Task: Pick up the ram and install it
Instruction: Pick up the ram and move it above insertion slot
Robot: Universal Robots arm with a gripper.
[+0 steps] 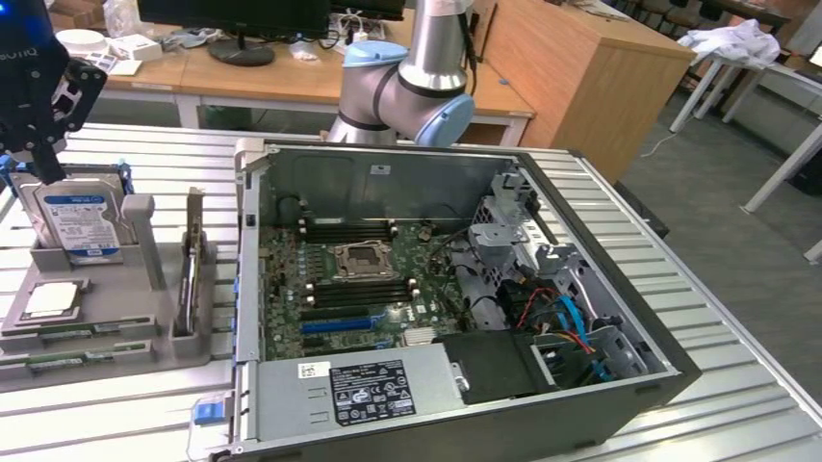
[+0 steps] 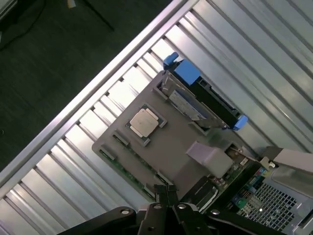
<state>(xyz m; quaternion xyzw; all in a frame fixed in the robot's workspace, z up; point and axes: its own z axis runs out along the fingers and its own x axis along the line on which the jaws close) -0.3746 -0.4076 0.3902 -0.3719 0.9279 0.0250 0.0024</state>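
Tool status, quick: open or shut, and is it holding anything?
Tool: shut, with nothing seen in its grip; it hangs above the grey parts holder.

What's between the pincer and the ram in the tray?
Nothing visible. The shut pincer hangs over the edge of the grey tray where the green ram lies in its slots, open air between. The hard drive and processor chip sit further in on the tray, off that line.
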